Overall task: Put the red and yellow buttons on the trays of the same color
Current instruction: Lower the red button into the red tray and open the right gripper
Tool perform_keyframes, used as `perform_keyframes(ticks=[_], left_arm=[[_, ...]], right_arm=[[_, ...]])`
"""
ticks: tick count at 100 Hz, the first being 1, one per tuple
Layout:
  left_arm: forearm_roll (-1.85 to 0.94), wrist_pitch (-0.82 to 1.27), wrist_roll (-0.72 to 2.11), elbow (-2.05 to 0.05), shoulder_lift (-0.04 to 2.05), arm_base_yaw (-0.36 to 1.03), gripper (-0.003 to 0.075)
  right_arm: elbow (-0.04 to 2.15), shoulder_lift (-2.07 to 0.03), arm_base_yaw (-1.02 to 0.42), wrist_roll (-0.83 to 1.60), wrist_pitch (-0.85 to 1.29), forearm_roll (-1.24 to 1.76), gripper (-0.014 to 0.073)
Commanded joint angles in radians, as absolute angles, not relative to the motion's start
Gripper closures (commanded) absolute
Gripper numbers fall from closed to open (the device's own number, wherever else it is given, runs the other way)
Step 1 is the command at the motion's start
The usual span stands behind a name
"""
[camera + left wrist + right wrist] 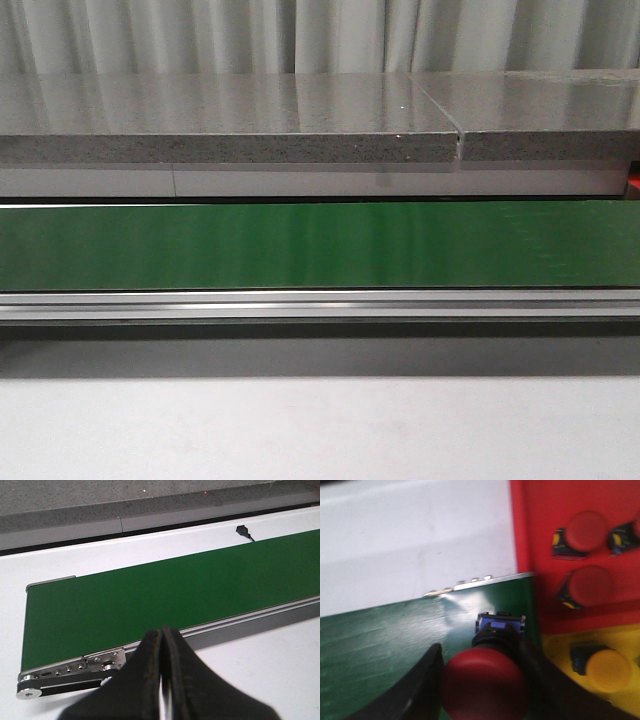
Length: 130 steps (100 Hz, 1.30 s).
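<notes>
We start with the white worktop (280, 665) and the green conveyor belt (320, 245), which spans the middle of the front view with nothing on it there. In the right wrist view the red tray (580, 540) fills the upper right, already carrying red buttons, and the yellow tray (560, 655) sits at lower right with one yellow button (607, 670). Our right hand (485, 680) is clamped around a red button (484, 687) at bottom centre, cap toward the camera, its blue base pointing away over the belt. The red tray lies up and right of it, just beside. Our left hand (162, 645) is pressed closed on nothing.
</notes>
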<state>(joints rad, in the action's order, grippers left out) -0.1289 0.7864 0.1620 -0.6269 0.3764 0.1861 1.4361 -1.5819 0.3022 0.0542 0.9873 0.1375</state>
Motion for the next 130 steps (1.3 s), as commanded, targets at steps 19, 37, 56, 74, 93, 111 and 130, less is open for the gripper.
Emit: perform_keyframes(ticks=[19,37,56,74,93,111,130], left_arm=[[-0.148,0.719,0.156,-0.654,0.384,0.196,0.0741],[-0.148,0.719,0.156,-0.654,0.384,0.196,0.0741],[-0.148,0.719,0.156,-0.654,0.384,0.196,0.0741],[-0.148,0.719,0.156,-0.654,0.384,0.196,0.0741],[-0.148,0.719,0.156,-0.654,0.384,0.196,0.0741],[-0.148,0.719,0.156,-0.654,0.384,0.196,0.0741],[-0.148,0.719,0.156,-0.654,0.384,0.196,0.0741]], right_arm=[[1.463,-1.573,0.505,-0.033,0.885,0.139,0.0379],[1.463,-1.609,0.575,-0.084,0.854,0.139,0.0379],[1.463,-1.678,0.599,-0.12,0.801,0.14,0.0379],[1.463,-1.732,0.599,-0.121,0.737,0.194,0.0379],[1.463,-1.801,0.599,-0.121,0.688,0.222,0.0379],[1.463,-1.841,0.599,-0.121,0.631,0.223,0.0379],[1.463,-1.854,0.599,-0.121,0.582,0.223,0.0379]])
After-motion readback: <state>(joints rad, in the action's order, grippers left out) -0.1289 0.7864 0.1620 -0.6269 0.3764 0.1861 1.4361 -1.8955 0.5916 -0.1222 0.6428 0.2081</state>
